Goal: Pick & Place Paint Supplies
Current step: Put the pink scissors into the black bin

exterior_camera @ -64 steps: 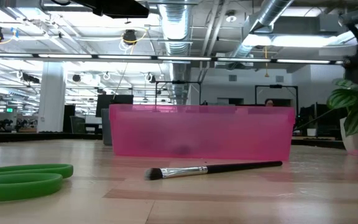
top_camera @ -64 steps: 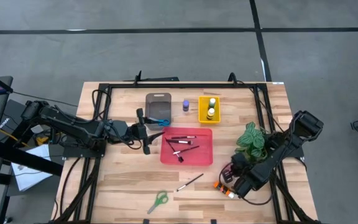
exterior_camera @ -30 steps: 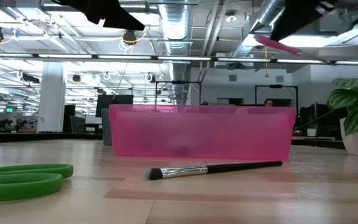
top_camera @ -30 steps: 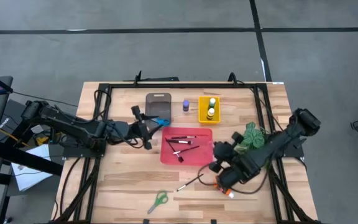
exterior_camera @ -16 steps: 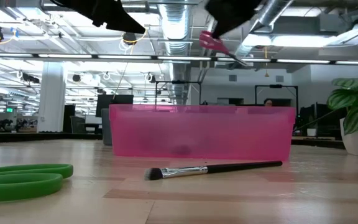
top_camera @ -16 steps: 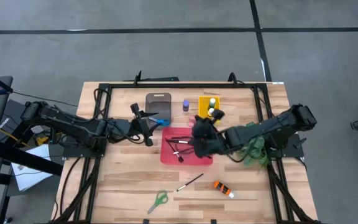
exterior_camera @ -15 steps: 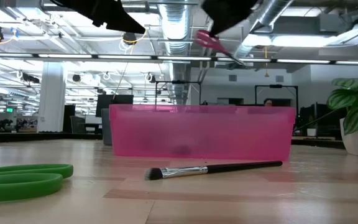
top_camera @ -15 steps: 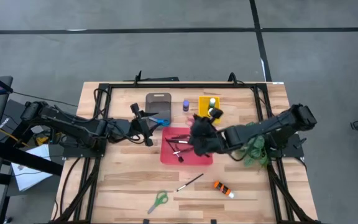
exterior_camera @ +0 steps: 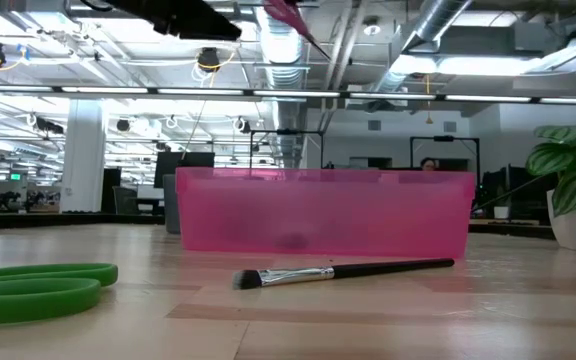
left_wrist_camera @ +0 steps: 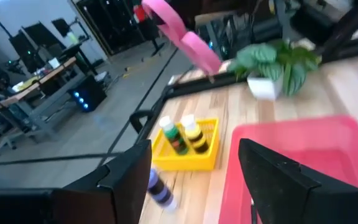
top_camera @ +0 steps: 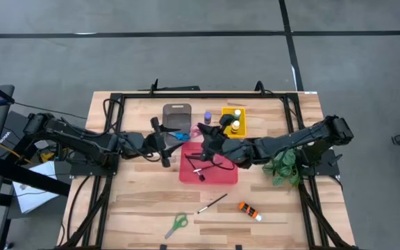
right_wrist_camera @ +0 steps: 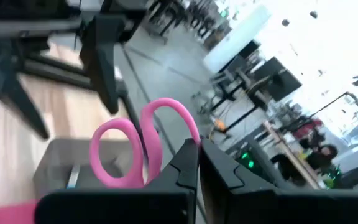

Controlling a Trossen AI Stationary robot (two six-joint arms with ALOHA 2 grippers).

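Nearest the front edge of the wooden surface [top_camera: 144, 201] lie the green-handled scissors [top_camera: 176, 223], a loose dark-handled paintbrush [top_camera: 212, 203] just beyond them, and an orange paint tube [top_camera: 249, 210] off to the right. Farther in sits the red tray [top_camera: 228, 173], with several thin brushes [top_camera: 203, 161] lying in it. Over the tray's far left corner hangs the right hand [top_camera: 201, 132], reached in from the right side; its fingers [right_wrist_camera: 188, 163] are pressed together on the blades of the pink-handled scissors [right_wrist_camera: 143, 148], which stick out toward the grey tray, held up off the surface. Just to the left of it, near the grey tray's front edge, is the left hand [top_camera: 160, 143]; its fingers [left_wrist_camera: 126, 180] stand well apart with nothing between them. The blue-handled scissors [top_camera: 179, 136] lie in the near end of the grey tray [top_camera: 176, 111]. Beside that tray to the right stands a purple paint bottle [top_camera: 207, 117], and beyond it the yellow tray [top_camera: 225, 128] holds a green bottle [top_camera: 237, 114] and a yellow bottle [top_camera: 235, 126]. The leafy plant [top_camera: 283, 165] sits at the right, partly under the right arm.
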